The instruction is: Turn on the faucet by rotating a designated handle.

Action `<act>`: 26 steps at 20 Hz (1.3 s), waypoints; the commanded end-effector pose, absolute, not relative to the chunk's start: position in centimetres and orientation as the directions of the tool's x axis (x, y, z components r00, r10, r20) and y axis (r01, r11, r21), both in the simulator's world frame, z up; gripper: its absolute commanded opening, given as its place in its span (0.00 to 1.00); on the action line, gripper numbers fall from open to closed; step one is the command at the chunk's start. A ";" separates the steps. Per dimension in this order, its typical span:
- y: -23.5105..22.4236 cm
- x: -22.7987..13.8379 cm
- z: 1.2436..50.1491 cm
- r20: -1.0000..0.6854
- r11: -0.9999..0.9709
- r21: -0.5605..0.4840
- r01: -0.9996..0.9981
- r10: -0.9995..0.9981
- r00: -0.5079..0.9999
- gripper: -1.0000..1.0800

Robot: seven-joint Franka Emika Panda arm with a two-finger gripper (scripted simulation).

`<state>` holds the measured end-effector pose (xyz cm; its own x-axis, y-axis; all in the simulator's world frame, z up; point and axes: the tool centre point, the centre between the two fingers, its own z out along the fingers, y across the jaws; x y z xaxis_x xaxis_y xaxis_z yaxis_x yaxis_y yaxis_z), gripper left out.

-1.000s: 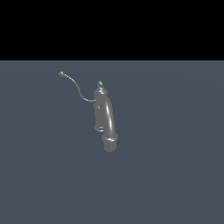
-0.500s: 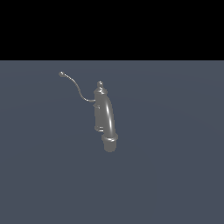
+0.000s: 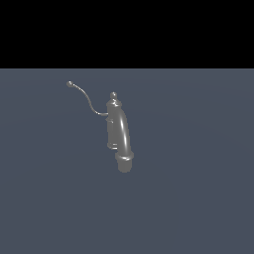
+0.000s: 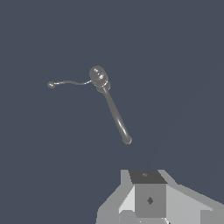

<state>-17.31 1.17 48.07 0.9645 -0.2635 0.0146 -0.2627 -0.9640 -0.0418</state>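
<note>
On a flat, blue-grey floor stands a small grey faucet, alone, a little towards the exterior view's left of centre. Its upright body carries a knob on top, and a thick arched spout curves down towards the camera to a flared collar. The handle (a thin curved wire with a ball at its tip) leaves the body and sweeps up towards the exterior view's left, free to be pushed round.

The arm does not appear in the exterior view. The wrist view looks straight down on the faucet from well above, so the approach has probably barely begun. Only the grey body of the gripper shows at that picture's edge; its fingers are out of sight, so whether they are apart or together cannot be told. Nothing touches the handle.
</note>
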 end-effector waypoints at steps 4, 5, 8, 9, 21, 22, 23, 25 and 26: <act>2.3 -14.3 46.7 0.005 -0.926 -0.044 -0.375 -0.375 0.927 0.00; 2.5 -13.8 46.5 0.004 -0.918 -0.044 -0.395 -0.395 0.919 0.00; 3.2 -12.2 45.6 -0.001 -0.891 -0.043 -0.453 -0.453 0.891 0.00; 3.5 -11.7 45.3 -0.003 -0.881 -0.042 -0.472 -0.472 0.881 0.00; 6.7 -5.9 41.0 -0.016 -0.731 -0.033 -0.681 -0.681 0.732 0.00; 6.9 -5.4 40.5 -0.017 -0.717 -0.032 -0.697 -0.697 0.717 0.00; 7.2 -5.0 40.1 -0.018 -0.702 -0.030 -0.712 -0.712 0.702 0.00; 7.8 -4.1 39.2 -0.019 -0.670 -0.028 -0.741 -0.741 0.671 0.00; 8.1 -3.7 38.8 -0.019 -0.654 -0.027 -0.756 -0.755 0.655 0.00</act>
<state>-4.32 7.66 39.45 0.6799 -0.7331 -0.0185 -0.7333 -0.6794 -0.0280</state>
